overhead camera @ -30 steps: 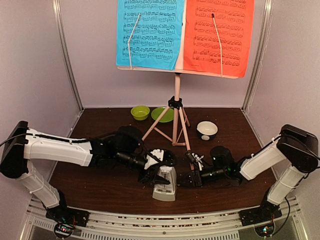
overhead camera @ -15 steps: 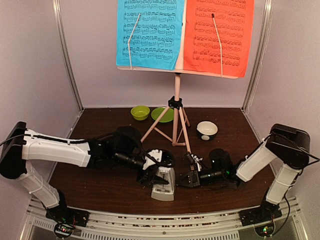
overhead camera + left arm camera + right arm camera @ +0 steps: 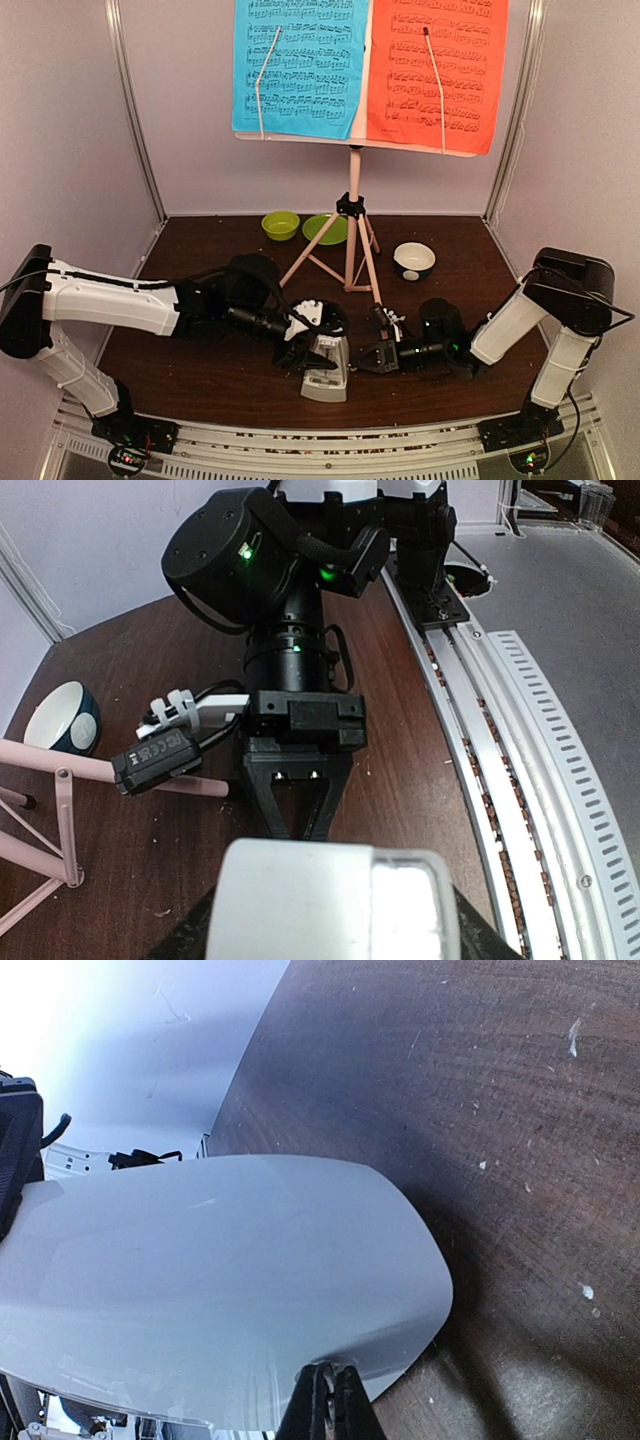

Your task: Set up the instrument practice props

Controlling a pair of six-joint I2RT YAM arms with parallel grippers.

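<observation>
The pale pink music stand [image 3: 352, 215] stands at the back and holds the blue sheet [image 3: 300, 65] and the red sheet [image 3: 435, 70]. The cream metronome [image 3: 326, 372] sits near the table's front between both grippers. My left gripper [image 3: 312, 350] holds it from the left; in the left wrist view the metronome [image 3: 330, 900] fills the bottom, blurred. My right gripper [image 3: 364, 357] is shut, pinching the small metal winding key on the metronome's right side. It also shows in the left wrist view [image 3: 298, 830] with fingertips converged.
A green bowl [image 3: 280, 225] and a green plate [image 3: 325, 230] lie behind the stand's legs. A white-and-dark bowl [image 3: 414, 260] sits right of the tripod. A stand leg [image 3: 40, 770] lies close to the right gripper. A metal rail [image 3: 520, 730] runs along the near edge.
The right arm has drawn in, its upper link more upright, and its gripper has moved slightly left against the metronome. The metronome has shifted a little left. The left arm has barely moved.
</observation>
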